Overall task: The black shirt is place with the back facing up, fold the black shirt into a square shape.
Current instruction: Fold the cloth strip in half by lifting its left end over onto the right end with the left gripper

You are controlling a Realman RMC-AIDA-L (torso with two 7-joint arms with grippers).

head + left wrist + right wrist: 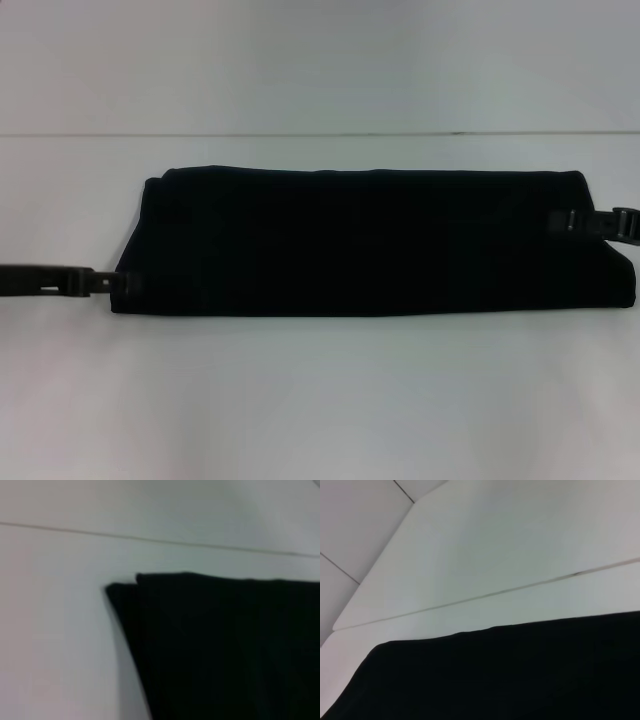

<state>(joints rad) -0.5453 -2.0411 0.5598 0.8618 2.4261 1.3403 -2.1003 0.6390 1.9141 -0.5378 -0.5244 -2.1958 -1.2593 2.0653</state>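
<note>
White counter (pixel 320 400) across the whole frame. Black shirt (pixel 350 245) folded into a long band at centre. Left tool (pixel 150 285) at its lower-left corner, right tool (pixel 570 222) at its right end; grip of either: cannot tell.

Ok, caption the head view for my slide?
Black shirt folded into a long band on the white table, left gripper and right gripper at its ends.
</note>
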